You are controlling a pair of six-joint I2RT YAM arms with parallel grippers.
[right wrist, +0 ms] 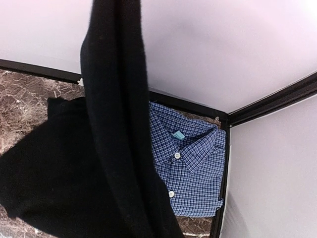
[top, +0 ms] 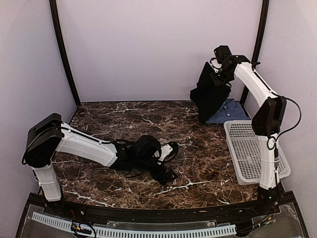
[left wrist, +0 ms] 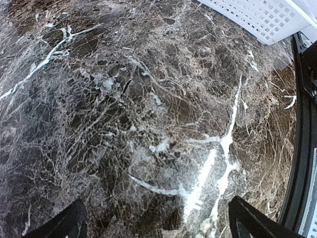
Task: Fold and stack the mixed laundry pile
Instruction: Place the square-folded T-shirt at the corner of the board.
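Observation:
My right gripper (top: 218, 78) is raised high at the back right and is shut on the black garment (top: 210, 95), which hangs down from it to the table. In the right wrist view the black garment (right wrist: 99, 163) fills the left and middle and hides my fingers. The blue-and-white check shirt (top: 229, 111) lies folded flat in the back right corner, collar and buttons up, partly behind the black cloth; it also shows in the right wrist view (right wrist: 193, 168). My left gripper (top: 167, 169) is low over the bare marble mid-table, open and empty (left wrist: 158, 218).
A white perforated basket (top: 253, 151) lies along the right side, in front of the shirt; its corner shows in the left wrist view (left wrist: 257, 15). The dark marble table (top: 124, 119) is bounded by white walls, black corner posts and a black front rail (left wrist: 303, 148).

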